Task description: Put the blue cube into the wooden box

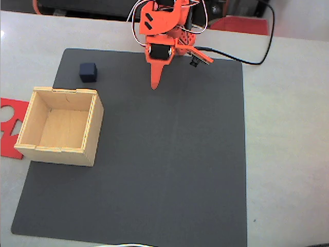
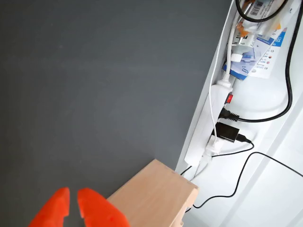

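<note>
Tool idle, cube waiting.
Tool (image 1: pixel 154 85) nearly closed, empty; cube (image 1: pixel 88 72) lies just behind box (image 1: pixel 92 128), unreached.

readable text: none in either view
packet (image 2: pixel 259 56): blue-and-white, top right of wrist view, printed lines and small coloured marks on it, too blurred to read
power strip (image 2: pixel 214 113): red switch, no legible marking
box (image 1: pixel 61 125): no print on the wood
cube (image 1: pixel 88 72): plain faces
red sheet (image 1: pixel 10 126): cut-out shapes only, no lettering
</note>
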Controlling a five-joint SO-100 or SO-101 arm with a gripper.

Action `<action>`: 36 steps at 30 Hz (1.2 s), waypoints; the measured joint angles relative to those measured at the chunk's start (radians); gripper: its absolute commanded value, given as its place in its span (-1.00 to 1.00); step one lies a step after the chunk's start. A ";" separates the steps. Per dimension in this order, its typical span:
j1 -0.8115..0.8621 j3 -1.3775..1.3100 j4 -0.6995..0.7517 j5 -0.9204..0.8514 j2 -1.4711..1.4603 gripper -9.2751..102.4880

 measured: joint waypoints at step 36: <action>0.032 -0.149 -0.141 0.063 -0.233 -0.58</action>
